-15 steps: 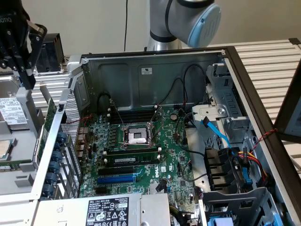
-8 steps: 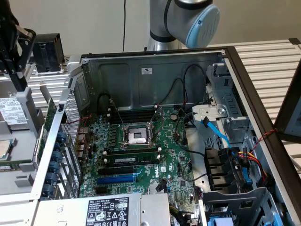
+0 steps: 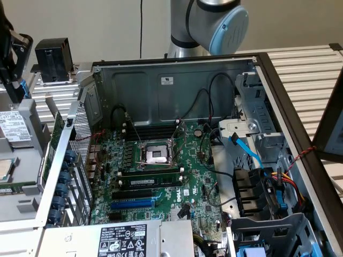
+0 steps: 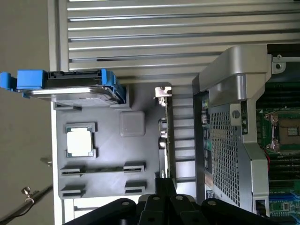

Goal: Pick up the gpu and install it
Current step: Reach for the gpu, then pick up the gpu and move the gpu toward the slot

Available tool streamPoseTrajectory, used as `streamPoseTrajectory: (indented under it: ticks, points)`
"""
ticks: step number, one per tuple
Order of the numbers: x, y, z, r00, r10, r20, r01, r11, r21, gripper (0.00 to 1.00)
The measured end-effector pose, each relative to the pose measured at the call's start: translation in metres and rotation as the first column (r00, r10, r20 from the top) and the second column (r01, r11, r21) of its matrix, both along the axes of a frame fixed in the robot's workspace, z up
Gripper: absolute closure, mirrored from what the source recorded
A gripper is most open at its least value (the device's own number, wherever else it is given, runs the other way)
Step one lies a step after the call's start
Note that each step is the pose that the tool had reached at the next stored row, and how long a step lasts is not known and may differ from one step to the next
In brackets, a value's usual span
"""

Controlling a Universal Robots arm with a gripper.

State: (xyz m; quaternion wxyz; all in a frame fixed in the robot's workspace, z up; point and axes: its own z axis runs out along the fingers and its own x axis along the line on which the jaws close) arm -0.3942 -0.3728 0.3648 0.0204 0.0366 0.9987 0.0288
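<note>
The gpu (image 4: 164,136) stands on edge in the grey parts tray (image 4: 110,157), beside the open computer case, its silver bracket (image 4: 162,91) at the far end. In the exterior view its green card (image 3: 52,143) shows between the tray and the case's perforated rear panel. My gripper (image 4: 164,183) hangs above the tray with its black fingertips together, in line with the card's near end. Whether they touch the card I cannot tell. In the exterior view my gripper (image 3: 13,75) sits at the upper left edge. The motherboard (image 3: 155,182) lies in the case, with a blue slot (image 3: 131,203).
The tray also carries a hard drive in a blue caddy (image 4: 70,86) and a processor chip (image 4: 79,140). A black box (image 3: 53,59) stands behind the case. The power supply (image 3: 123,241) and a bundle of cables (image 3: 268,182) crowd the case's near and right parts.
</note>
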Motion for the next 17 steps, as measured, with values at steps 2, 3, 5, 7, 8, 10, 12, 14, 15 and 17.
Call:
streamPoseTrajectory:
  ticks: [2,3,5,7,8,10,12,14,15,17]
  points:
    - [0.0000,0.0000,0.0000,1.0000,0.000,0.0000,0.000,1.0000,0.0000,0.89]
    - [0.0000,0.0000,0.0000,1.0000,0.000,0.0000,0.000,1.0000,0.0000,0.89]
    - [0.0000,0.0000,0.0000,1.0000,0.000,0.0000,0.000,1.0000,0.0000,0.89]
    - [0.0000,0.0000,0.0000,1.0000,0.000,-0.0001,0.000,1.0000,0.0000,0.89]
    - [0.0000,0.0000,0.0000,1.0000,0.000,0.0000,0.000,1.0000,0.0000,0.89]
    - [0.0000,0.0000,0.0000,1.0000,0.000,-0.0001,0.000,1.0000,0.0000,0.89]
    - [0.0000,0.0000,0.0000,1.0000,0.000,-0.0001,0.000,1.0000,0.0000,0.89]
    - [-0.0004,0.0000,0.0001,1.0000,0.000,-0.0002,0.000,1.0000,-0.0001,0.89]
    - [-0.0017,0.0000,-0.0001,1.0000,0.000,0.0001,0.000,1.0000,-0.0001,0.89]
    - [-0.0061,0.0000,-0.0010,1.0000,0.000,0.0035,0.000,1.0000,-0.0001,0.89]
